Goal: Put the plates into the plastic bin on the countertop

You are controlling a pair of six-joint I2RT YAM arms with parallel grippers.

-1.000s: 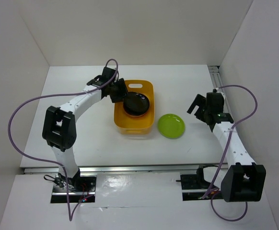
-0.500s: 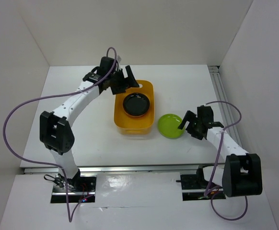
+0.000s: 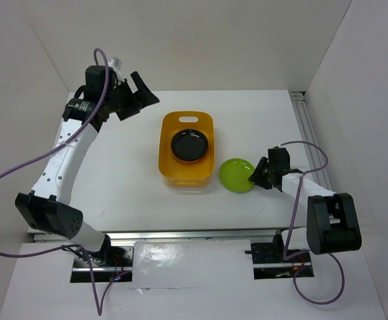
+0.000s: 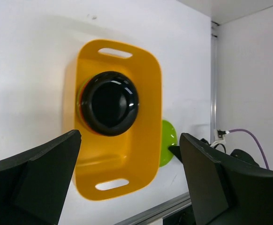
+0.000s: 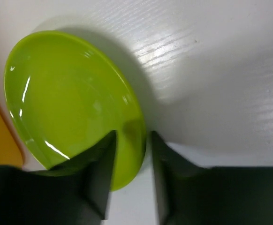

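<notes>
The yellow-orange plastic bin (image 3: 165, 143) (image 4: 146, 136) stands mid-countertop (image 3: 114, 173). A glossy black plate (image 3: 189, 145) (image 4: 109, 101) tops a stack inside it, with orange and green edges showing beneath. One lime green plate (image 3: 236, 175) (image 5: 66, 93) (image 4: 167, 140) lies flat on the countertop to the right of the bin. My right gripper (image 3: 256, 175) (image 5: 132, 140) is low at the plate's right edge, its jaws narrowed astride the rim with a thin gap still showing. My left gripper (image 3: 139, 100) (image 4: 129, 136) hangs open and empty, high and to the left of the bin.
A metal rail (image 3: 307, 127) runs along the right wall. White walls close in the back and both sides. Purple cables (image 3: 21, 167) loop off both arms. The bin's near half holds no plate.
The left gripper let go of the black plate in the bin, opened and lifted away to the back left. The right arm came down to the green plate and narrowed its jaws around the rim.
</notes>
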